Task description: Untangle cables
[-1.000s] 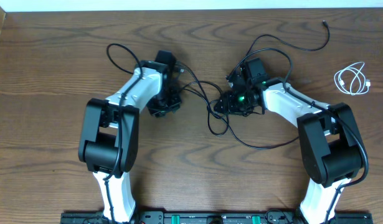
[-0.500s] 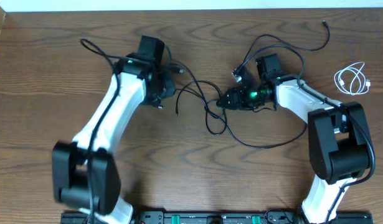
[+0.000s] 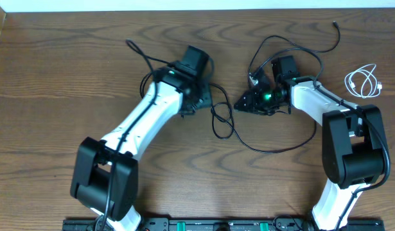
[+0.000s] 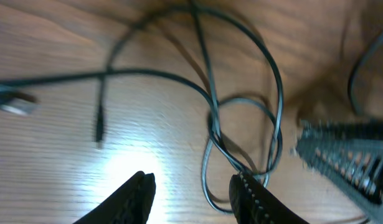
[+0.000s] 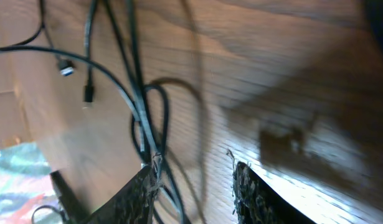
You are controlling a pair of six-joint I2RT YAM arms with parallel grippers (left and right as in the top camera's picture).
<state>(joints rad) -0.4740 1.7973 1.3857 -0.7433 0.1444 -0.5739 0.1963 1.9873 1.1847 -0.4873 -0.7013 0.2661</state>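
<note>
From above, the black cord lies in loops on the table between the left gripper and the right gripper. The white cord sits coiled far right. Left wrist: jaws open, empty, loops just ahead. Right wrist: jaws open, black cord beside one finger.

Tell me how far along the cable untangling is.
Done: the white cord lies coiled on its own at the right, apart from the black cord. In hand: nothing is gripped; the left tool and right tool hover open over the black loops. Left: the black cord crosses itself in several loops between the arms.
</note>
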